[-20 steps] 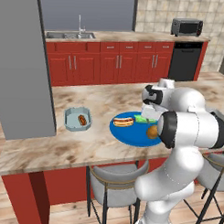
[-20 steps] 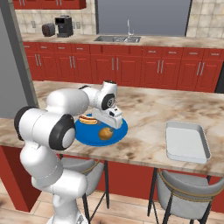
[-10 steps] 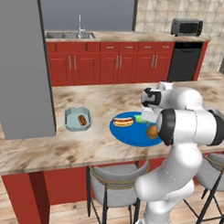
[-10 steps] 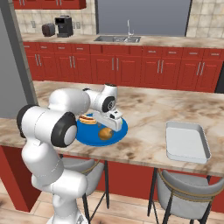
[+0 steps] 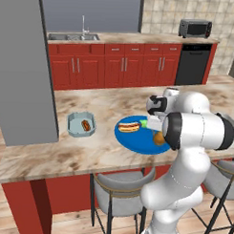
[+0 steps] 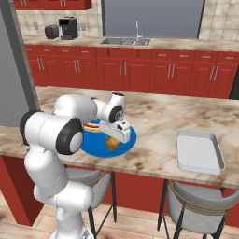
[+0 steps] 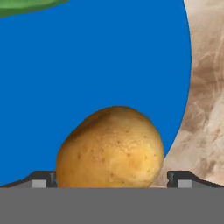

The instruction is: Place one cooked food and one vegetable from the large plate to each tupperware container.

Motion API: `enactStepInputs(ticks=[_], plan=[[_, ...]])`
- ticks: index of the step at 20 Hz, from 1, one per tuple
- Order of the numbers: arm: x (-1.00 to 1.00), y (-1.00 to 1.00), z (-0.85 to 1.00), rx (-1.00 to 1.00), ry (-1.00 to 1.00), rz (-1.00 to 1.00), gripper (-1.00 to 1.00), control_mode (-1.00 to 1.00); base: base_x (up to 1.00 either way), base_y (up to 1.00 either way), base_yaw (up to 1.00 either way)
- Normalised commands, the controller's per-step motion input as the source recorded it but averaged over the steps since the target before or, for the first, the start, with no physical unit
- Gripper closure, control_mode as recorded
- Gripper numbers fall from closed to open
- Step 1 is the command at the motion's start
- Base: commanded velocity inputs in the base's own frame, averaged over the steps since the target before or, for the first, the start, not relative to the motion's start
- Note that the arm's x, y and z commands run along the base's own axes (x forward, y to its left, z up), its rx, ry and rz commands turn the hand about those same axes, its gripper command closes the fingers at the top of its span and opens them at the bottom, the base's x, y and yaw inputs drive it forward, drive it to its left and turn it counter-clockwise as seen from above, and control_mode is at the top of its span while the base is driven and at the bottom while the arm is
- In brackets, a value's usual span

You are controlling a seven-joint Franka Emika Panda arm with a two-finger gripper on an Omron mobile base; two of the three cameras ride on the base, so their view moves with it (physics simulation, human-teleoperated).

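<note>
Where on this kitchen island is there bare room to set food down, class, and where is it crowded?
Free: the larger rectangular container holds nothing. Bare counter lies between it and the large plate, and between that plate and the small container. Crowded: the small container already holds a hot dog; the plate carries another hot dog, a green vegetable, and a potato with the gripper over it.

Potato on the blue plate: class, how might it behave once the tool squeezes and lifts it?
The potato looks rounded and egg-shaped, so it may roll on the flat large plate if nudged. Its smooth curved sides could slip unless the open tool grips it across the middle. It appears solid, probably rigid.
</note>
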Motion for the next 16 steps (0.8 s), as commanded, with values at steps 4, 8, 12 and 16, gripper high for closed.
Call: enactStepInputs(ticks=[4,8,12,16], plan=[[0.00,0.00,-0.23,0.00,0.01,0.00,-1.00,-1.00,0.00,0.00,0.00],[0.00,0.00,-0.14,0.00,0.01,0.00,-1.00,-1.00,0.00,0.00,0.00],[0.00,0.01,-0.04,0.00,0.00,0.00,-1.00,-1.00,0.00,0.00,0.00],[0.00,0.02,-0.02,0.00,0.00,0.00,1.00,-1.00,0.00,0.00,0.00]])
